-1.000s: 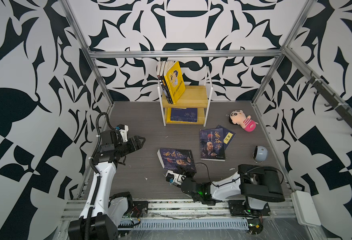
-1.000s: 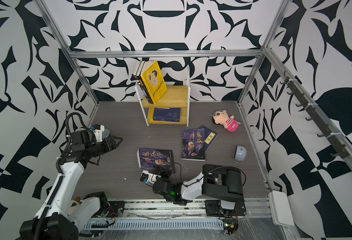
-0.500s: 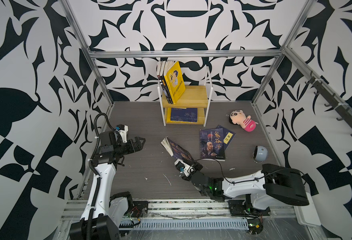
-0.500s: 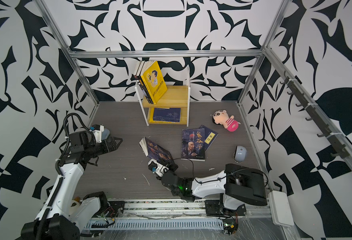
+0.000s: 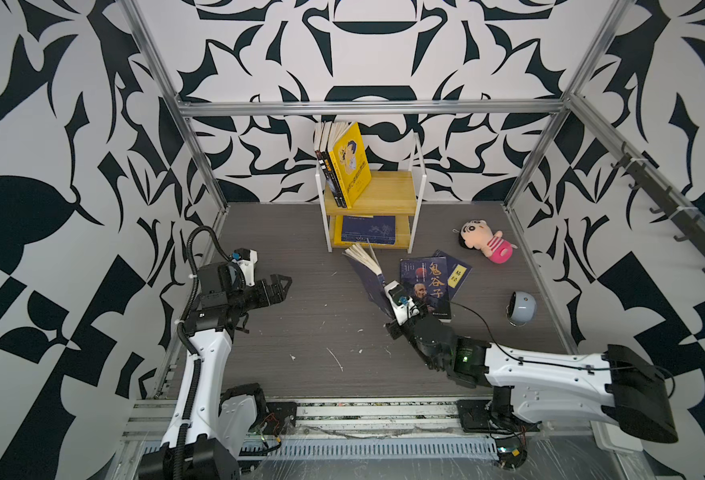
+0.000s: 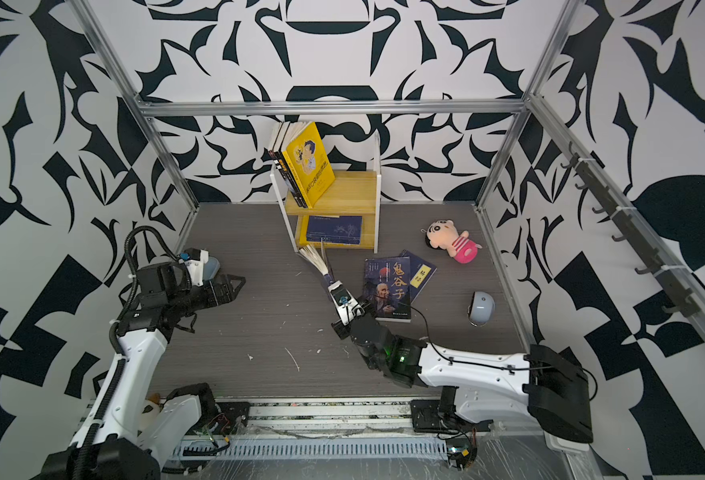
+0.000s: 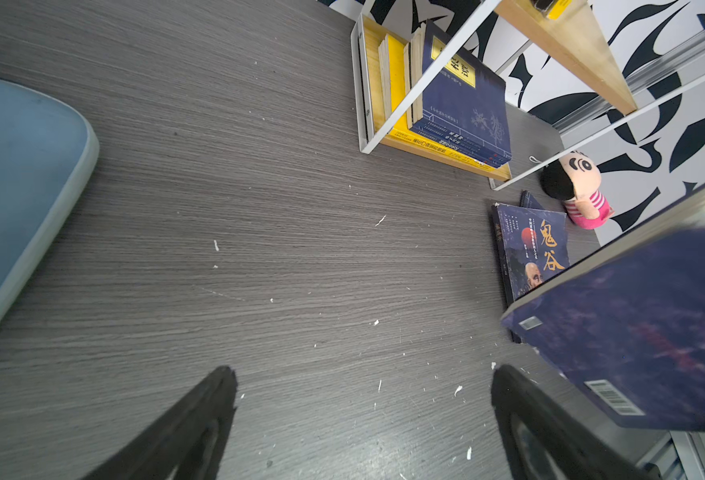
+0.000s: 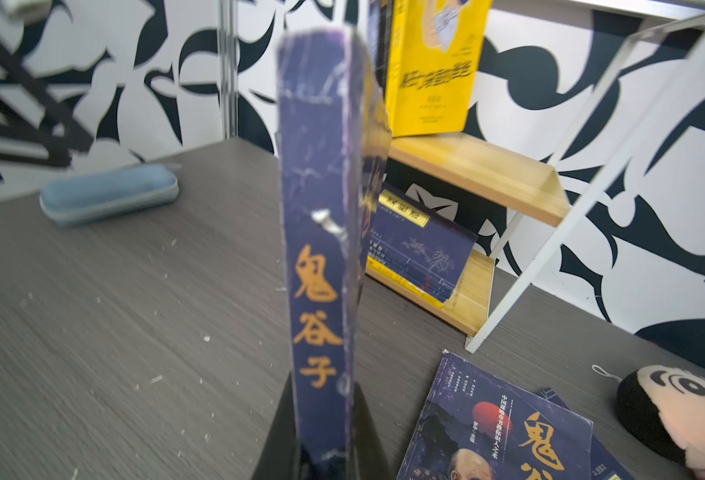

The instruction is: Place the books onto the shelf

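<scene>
— Where is the right claw (image 8: 324, 419)?

— Over the middle of the grey table (image 5: 321, 332). It is clamped tight on the bottom end of a dark blue book (image 8: 317, 208). The book is up off the table. Its top end points toward the shelf (image 5: 388, 191), and the pages fan open there.

— And the left claw (image 7: 363, 374)?

— It hangs at the left side, well apart from every book. Its two black fingers (image 7: 193, 428) are wide apart and hold nothing. A blue case (image 8: 109, 193) lies just beside that arm.

— What lies a bit further right?

— Just beside the held book, an old-man book (image 5: 425, 286) lies flat. It rests partly on a navy book with a yellow label (image 5: 458, 272). A round grey thing (image 5: 521, 307) sits off to the right. A plush doll (image 5: 486, 243) lies further back than those.

— And the shelf?

— It stands at the back wall. A yellow book (image 5: 348, 166) and some dark ones lean at the left end of the top board. A navy stack (image 5: 367, 228) lies flat on the bottom board.
</scene>
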`<state>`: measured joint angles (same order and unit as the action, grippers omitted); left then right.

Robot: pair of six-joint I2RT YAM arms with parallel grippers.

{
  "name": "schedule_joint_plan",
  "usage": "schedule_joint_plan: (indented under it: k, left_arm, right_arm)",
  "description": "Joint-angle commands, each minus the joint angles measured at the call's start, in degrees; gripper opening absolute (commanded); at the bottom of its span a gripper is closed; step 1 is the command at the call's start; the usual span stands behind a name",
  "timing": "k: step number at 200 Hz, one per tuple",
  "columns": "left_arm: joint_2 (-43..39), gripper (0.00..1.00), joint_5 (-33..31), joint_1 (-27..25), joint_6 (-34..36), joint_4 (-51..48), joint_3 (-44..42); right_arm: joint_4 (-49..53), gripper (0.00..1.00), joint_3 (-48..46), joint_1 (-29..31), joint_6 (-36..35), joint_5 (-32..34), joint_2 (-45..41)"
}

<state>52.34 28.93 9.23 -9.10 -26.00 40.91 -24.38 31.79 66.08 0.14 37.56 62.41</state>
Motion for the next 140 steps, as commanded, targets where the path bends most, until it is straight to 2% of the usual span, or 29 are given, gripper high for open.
schedule_joint_plan:
  k: [1, 67, 91, 120, 140]
  left_arm:
    - [-1.1, 1.00, 0.9, -0.3, 0.3, -0.6, 0.2]
    - [-1.7, 1.00, 1.4, -1.0, 0.2, -0.1, -0.1]
    - [-1.8, 1.00, 0.7, -1.4, 0.6, -0.4, 0.0]
    - [-1.7, 0.99, 1.1, -1.3, 0.4, -0.5, 0.1]
    - [-1.5, 1.00, 0.9, -1.8, 0.4, -0.5, 0.5]
  right_arm:
    - [-0.7, 0.00, 4.9, -1.5, 4.8, -1.3, -4.7]
    - [2.5, 0.00, 12.3, -4.1, 4.3, -4.0, -7.7]
    - [3.9, 0.00, 18.0, -5.2, 4.1, -3.8, -5.8]
    - [4.6, 0.00, 26.5, -6.8, 3.7, 0.3, -0.8]
    - [4.7, 0.00, 31.9, -9.0, 2.7, 0.0, 3.1]
